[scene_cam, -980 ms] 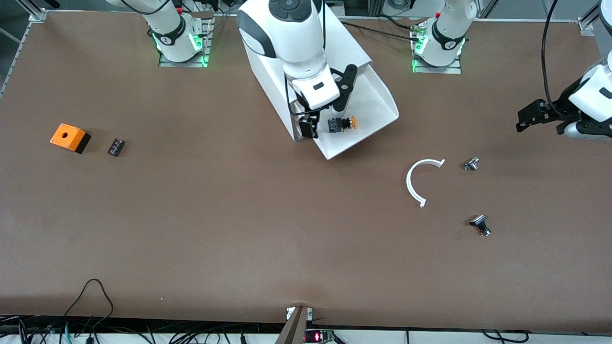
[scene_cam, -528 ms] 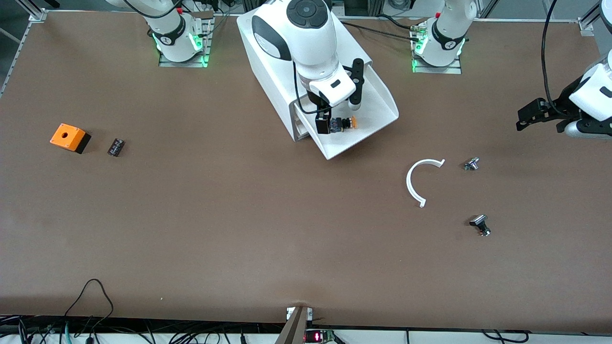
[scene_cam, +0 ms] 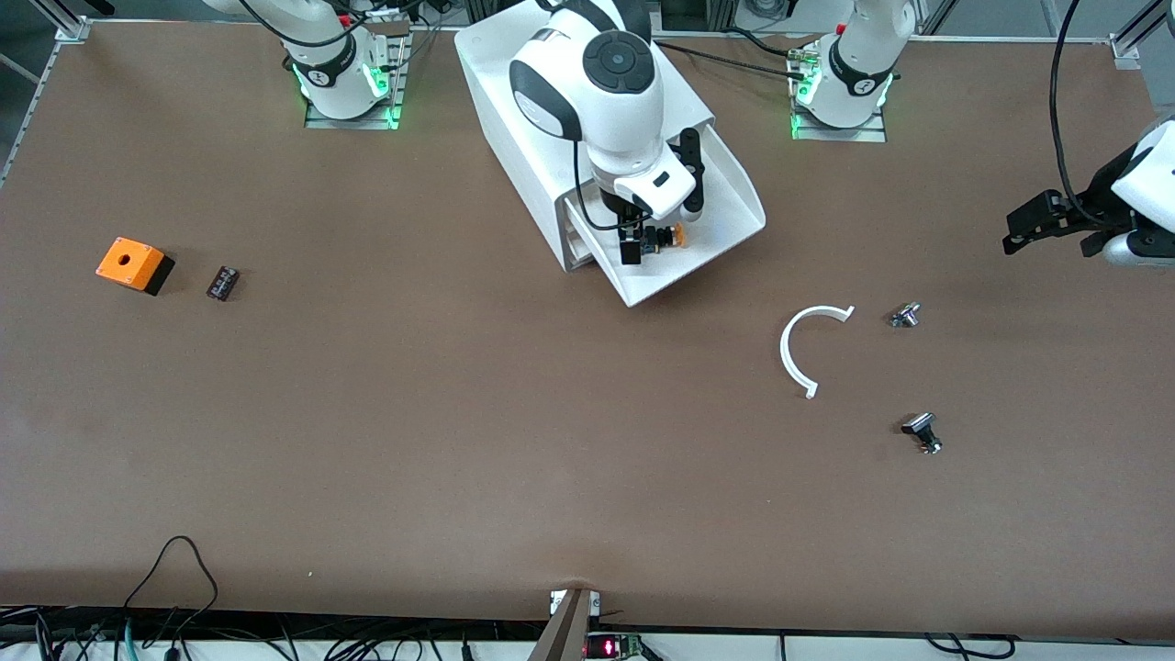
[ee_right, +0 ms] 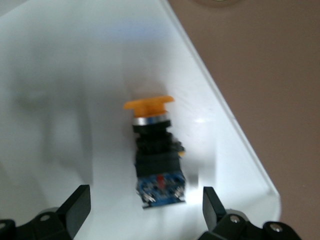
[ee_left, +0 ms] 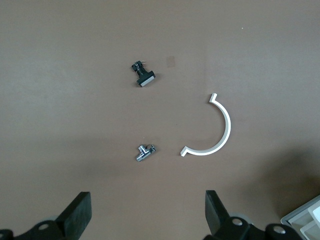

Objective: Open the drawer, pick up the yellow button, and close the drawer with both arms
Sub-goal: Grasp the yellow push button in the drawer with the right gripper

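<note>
Right hand [scene_cam: 654, 240] wide over the button [scene_cam: 663, 238] in the open drawer [scene_cam: 725, 207]; left hand [scene_cam: 1046, 223] wide over bare desk [scene_cam: 459, 413], white arc [scene_cam: 800, 349] nearby.

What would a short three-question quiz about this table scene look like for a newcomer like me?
1. True or false: the drawer is pulled out.
2. The right gripper is over: A) the button B) the orange box C) the white curved piece.
3. Fill in: both grippers' fingers, including the left gripper, are ____.

Key: 1 true; 2 A; 3 open.
</note>
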{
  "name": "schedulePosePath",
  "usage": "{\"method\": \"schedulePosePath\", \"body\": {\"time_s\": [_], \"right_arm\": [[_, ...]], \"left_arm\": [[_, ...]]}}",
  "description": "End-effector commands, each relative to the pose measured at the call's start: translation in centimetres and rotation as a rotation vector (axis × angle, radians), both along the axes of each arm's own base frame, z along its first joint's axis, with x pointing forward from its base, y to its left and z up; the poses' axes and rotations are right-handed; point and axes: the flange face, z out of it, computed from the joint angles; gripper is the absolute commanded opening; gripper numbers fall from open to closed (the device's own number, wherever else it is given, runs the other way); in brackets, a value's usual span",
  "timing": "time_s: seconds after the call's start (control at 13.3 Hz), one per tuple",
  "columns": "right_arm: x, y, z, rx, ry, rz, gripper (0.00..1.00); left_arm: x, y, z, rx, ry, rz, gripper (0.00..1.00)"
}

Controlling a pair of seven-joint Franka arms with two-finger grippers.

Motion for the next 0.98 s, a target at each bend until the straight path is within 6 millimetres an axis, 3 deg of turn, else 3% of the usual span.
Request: {"method": "schedulePosePath", "body": {"time_s": [0.0,0.15,0.3,0.45,0.68,0.9], "right_arm": [[-1.1,1.5,0.2,-0.004,-0.012,0.031,0.99],[-1.1,1.5,0.2,-0.005,-0.012,0.032,0.92],[-1.3,1.7,0.1,-0.006,-0.013,0.034,0.68],[-1.1,1.5,0.2,-0.010,-0.015,0.036,0.53],[-1.0,1.4,0.4,-0.010,-0.017,0.034,0.43],[-1.1,1.3,0.6,-0.017,-0.012,0.029,0.38]], "left_arm": [[0.6,0.4,0.3,0.018,0.014,0.009,1.00],[2.6,0.6,-0.4,0.006,0.018,0.009,1.00],[4.4,0.7,-0.2,-0.005,0.016,0.026,1.00],[4.3,1.6,1.3,-0.003,0.013,0.042,1.00],[4.1,3.5,1.5,-0.002,0.012,0.065,1.00],[4.0,3.6,1.6,-0.002,0.010,0.068,1.00]]}}
